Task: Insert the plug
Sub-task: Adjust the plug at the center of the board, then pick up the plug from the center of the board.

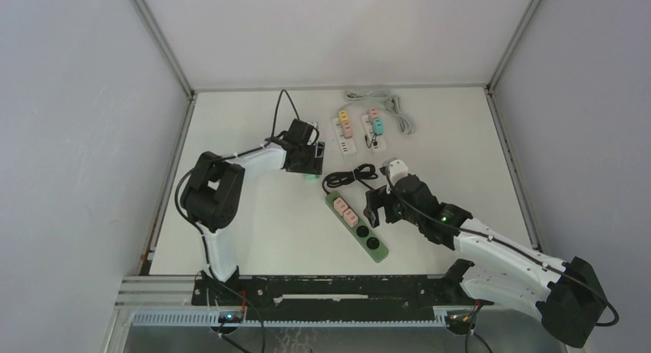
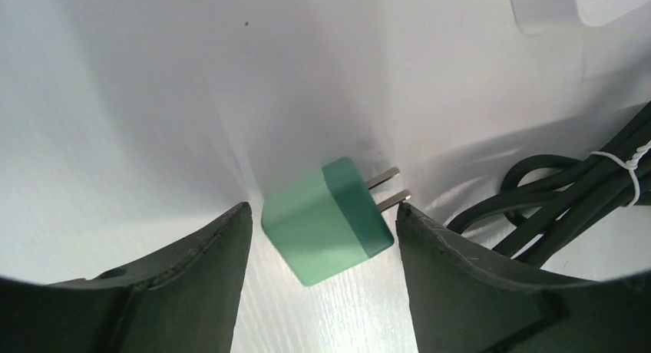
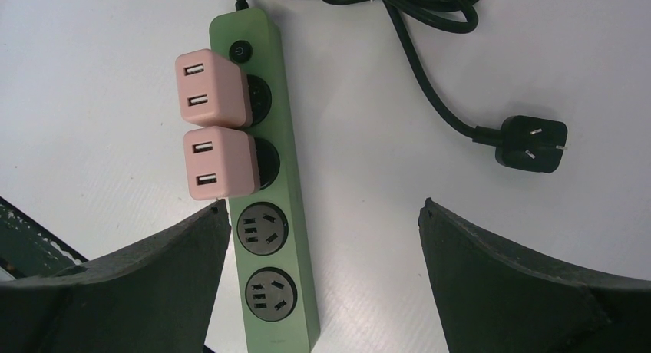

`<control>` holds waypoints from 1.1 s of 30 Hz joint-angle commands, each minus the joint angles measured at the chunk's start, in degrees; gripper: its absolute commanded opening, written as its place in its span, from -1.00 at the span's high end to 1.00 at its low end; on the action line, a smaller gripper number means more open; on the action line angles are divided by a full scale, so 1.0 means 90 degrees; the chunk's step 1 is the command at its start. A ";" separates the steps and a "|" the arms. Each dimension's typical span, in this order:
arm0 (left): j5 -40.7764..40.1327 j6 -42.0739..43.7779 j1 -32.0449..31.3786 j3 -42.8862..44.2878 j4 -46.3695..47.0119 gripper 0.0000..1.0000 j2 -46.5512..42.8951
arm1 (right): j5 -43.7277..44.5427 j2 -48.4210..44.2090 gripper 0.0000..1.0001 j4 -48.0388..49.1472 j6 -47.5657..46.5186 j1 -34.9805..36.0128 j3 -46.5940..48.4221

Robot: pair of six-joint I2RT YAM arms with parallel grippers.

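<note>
The left gripper [image 2: 324,208] stands with its jaws apart on either side of the green plug [image 2: 326,230], which lies on the white table [image 2: 153,100] between them. A sliver of table shows between the left finger [image 2: 192,276] and the plug's body; the right finger [image 2: 460,284] sits right at the tips of the two metal prongs [image 2: 388,186], and contact there cannot be told. A bundle of black cable [image 2: 568,199] lies just beside it.

In the right wrist view, the right gripper [image 3: 324,206] hangs spread wide over the green power strip [image 3: 284,193]. Two pink adapters [image 3: 211,88] fill the sockets nearest the switch [image 3: 240,52], two sockets [image 3: 261,229] are free, and the strip's own black plug [image 3: 531,143] lies loose on the table.

From above, the left arm reaches to the far left of the strip, the right arm to its right side; two white strips [image 1: 345,130] and a grey cord [image 1: 384,103] lie beyond.
</note>
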 commanded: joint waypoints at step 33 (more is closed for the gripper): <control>-0.1613 -0.2628 0.0196 -0.1283 0.0670 -0.65 -0.1559 | 0.0062 -0.0236 -0.96 0.0018 0.0037 0.0103 0.0026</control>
